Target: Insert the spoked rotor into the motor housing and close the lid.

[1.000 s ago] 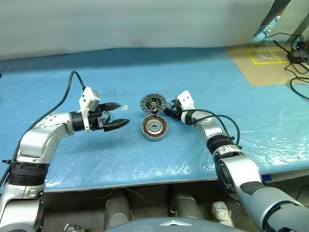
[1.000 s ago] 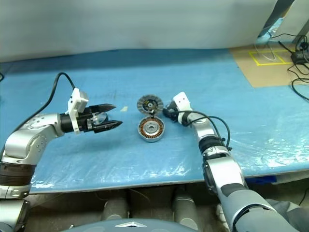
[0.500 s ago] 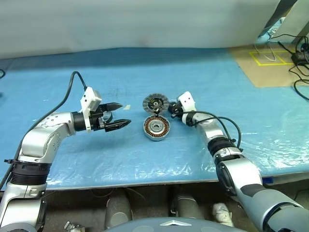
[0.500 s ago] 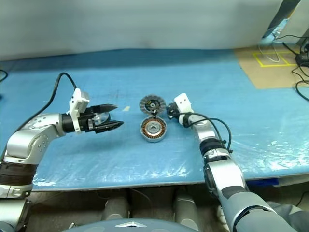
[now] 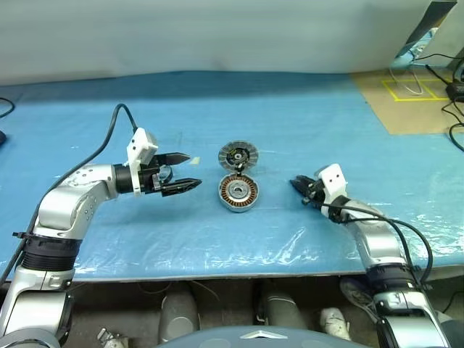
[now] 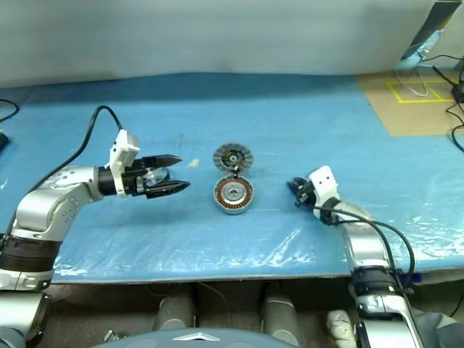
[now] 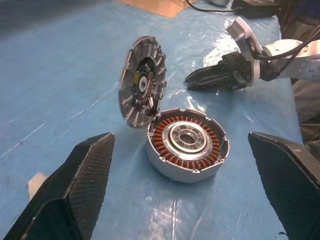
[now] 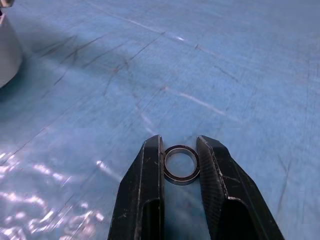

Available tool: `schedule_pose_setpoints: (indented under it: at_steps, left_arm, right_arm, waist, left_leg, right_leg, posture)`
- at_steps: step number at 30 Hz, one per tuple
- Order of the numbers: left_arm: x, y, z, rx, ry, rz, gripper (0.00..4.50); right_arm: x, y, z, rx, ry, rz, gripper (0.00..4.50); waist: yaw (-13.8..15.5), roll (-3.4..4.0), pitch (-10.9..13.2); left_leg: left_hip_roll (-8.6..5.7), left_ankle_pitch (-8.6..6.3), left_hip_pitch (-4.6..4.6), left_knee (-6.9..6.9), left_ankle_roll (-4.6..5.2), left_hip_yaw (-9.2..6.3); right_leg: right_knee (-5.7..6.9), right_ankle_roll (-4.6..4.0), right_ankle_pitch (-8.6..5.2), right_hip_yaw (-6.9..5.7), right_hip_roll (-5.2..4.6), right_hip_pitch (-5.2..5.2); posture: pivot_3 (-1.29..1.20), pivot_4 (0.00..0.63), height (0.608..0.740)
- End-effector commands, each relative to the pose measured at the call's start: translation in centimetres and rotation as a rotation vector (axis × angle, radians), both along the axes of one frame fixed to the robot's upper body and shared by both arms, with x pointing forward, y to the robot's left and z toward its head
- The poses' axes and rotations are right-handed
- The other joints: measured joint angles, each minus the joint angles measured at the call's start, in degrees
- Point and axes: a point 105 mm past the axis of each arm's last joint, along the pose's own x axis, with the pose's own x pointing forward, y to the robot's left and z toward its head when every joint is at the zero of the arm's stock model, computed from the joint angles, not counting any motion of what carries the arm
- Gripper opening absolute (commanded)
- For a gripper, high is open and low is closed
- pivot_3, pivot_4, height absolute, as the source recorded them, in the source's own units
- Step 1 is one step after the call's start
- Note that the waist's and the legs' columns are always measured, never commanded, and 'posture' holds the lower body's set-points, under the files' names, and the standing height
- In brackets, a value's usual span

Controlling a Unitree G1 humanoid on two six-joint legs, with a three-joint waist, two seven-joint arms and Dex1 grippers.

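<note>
Right fingers (image 8: 180, 165) pinch small metal ring (image 8: 180, 163); left fingers (image 5: 190, 172) wide, beside motor housing (image 5: 238, 193); lid (image 5: 238, 155) tilted.

You won't find any readable text here: the yellow label at the centre of the lid (image 7: 141, 81) carries print too small to make out.

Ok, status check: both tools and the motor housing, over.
Left tool open, beside the motor housing. Right tool shut on small ring. Lid tilted up at housing's far edge, not closed. Nothing in the way.
</note>
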Motion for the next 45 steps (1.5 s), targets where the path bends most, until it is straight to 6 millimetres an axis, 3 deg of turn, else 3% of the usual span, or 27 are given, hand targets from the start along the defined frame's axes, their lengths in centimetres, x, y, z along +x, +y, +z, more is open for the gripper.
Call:
schedule_pose_setpoints:
  at_steps: [1, 8, 12, 17, 22, 25, 28, 30, 35, 40, 45]
  left_arm:
    - [0.1, -0.3, 0.9, 0.009, -0.029, -0.034, 4.5]
    - [0.0, -0.7, 1.0, 0.011, -0.028, -0.054, 4.5]
    - [-0.2, -0.7, 1.0, 0.005, -0.024, -0.055, 4.5]
    - [-1.7, -1.2, 0.1, 0.011, 0.008, -0.093, 4.5]
    - [-2.1, -2.0, 0.2, 0.004, -0.012, -0.105, 4.5]
    - [-2.2, -2.4, 0.2, 0.0, -0.016, -0.106, 4.5]
    - [-2.8, -2.6, -0.4, 0.013, -0.007, -0.117, 4.5]
    - [-3.4, -2.7, -0.8, 0.022, -0.005, -0.125, 4.5]
    - [-4.0, -2.5, -1.1, 0.038, -0.018, -0.114, 4.5]
    - [-4.0, -2.5, -1.2, 0.022, -0.018, -0.093, 4.5]
    - [-4.1, -2.1, -1.8, 0.022, -0.007, -0.075, 4.5]
  right_arm:
    - [-1.3, 1.2, -1.2, 0.0, 0.068, 0.018, 0.58]
    - [-1.6, 2.0, -0.5, 0.009, 0.042, 0.022, 0.58]
    - [-0.9, 2.7, 2.6, 0.031, -0.037, 0.053, 0.58]
    - [-2.4, 6.3, 7.7, 0.091, -0.1, 0.26, 0.58]
    - [-4.0, 9.9, 10.7, 0.13, -0.079, 0.473, 0.58]
    - [-3.6, 11.2, 10.9, 0.136, -0.057, 0.521, 0.58]
    - [-3.7, 12.1, 9.3, 0.042, -0.015, 0.602, 0.58]
    - [-3.3, 12.7, 9.0, 0.069, 0.0, 0.616, 0.58]
    - [-2.4, 12.9, 6.7, 0.01, 0.041, 0.642, 0.58]
    - [-1.4, 13.3, 6.9, 0.008, 0.025, 0.654, 0.58]
    - [-1.4, 13.5, 5.5, -0.031, 0.039, 0.672, 0.58]
  waist:
    - [-0.1, 0.0, 0.0]
    - [-0.2, 0.0, 0.0]
    - [-0.2, 0.02, 0.0]
    - [-0.3, 0.12, 0.1]
    - [0.0, 0.12, 0.1]
    - [0.0, 0.12, 0.1]
    - [0.0, 0.12, 0.1]
    - [-0.1, 0.11, 0.1]
    - [-0.1, 0.12, 0.1]
    - [-0.1, 0.12, 0.1]
    - [-0.1, 0.11, 0.1]
  left_leg:
    - [0.0, 0.0, 0.0, -0.01, 0.0, 0.0]
    - [0.0, -0.06, -0.04, -0.11, -0.13, 0.0]
    - [0.0, -0.08, -0.04, -0.11, -0.15, 0.0]
    - [-0.02, -0.08, -0.13, -0.11, -0.15, 0.05]
    - [0.0, -0.08, -0.13, -0.1, -0.15, 0.05]
    - [-0.02, -0.08, -0.13, -0.05, -0.15, 0.04]
    - [-0.01, -0.07, -0.13, -0.04, -0.16, 0.04]
    - [-0.02, -0.07, -0.15, -0.05, -0.17, 0.05]
    - [0.0, -0.08, -0.18, -0.05, -0.18, 0.05]
    - [-0.01, -0.08, -0.18, 0.06, -0.17, 0.05]
    - [0.0, -0.08, -0.14, 0.13, -0.17, 0.05]
  right_leg:
    - [-0.01, 0.0, 0.0, 0.01, 0.01, -0.01]
    - [-0.11, 0.05, -0.09, 0.0, 0.03, -0.05]
    - [-0.09, 0.05, -0.09, 0.0, 0.03, -0.06]
    - [-0.03, 0.05, -0.09, 0.03, 0.03, -0.23]
    - [0.0, 0.05, -0.1, 0.02, 0.03, -0.21]
    - [0.03, 0.05, -0.1, 0.03, 0.02, -0.2]
    - [0.06, 0.05, -0.09, 0.03, 0.01, -0.2]
    - [0.04, 0.05, -0.09, 0.02, 0.01, -0.2]
    - [0.09, 0.04, -0.09, 0.02, 0.02, -0.25]
    - [0.13, 0.04, -0.09, 0.03, 0.02, -0.23]
    - [0.18, 0.03, -0.09, 0.03, 0.02, -0.19]
  posture:
    - [0.0, 0.15, 0.74]
    - [0.0, 0.15, 0.74]
    - [0.0, 0.15, 0.74]
    - [0.0, 0.15, 0.74]
    - [0.0, 0.15, 0.74]
    - [0.0, 0.15, 0.74]
    - [0.0, 0.15, 0.74]
    - [0.0, 0.15, 0.74]
    - [0.0, 0.15, 0.74]
    - [0.0, 0.15, 0.74]
    - [0.0, 0.15, 0.74]
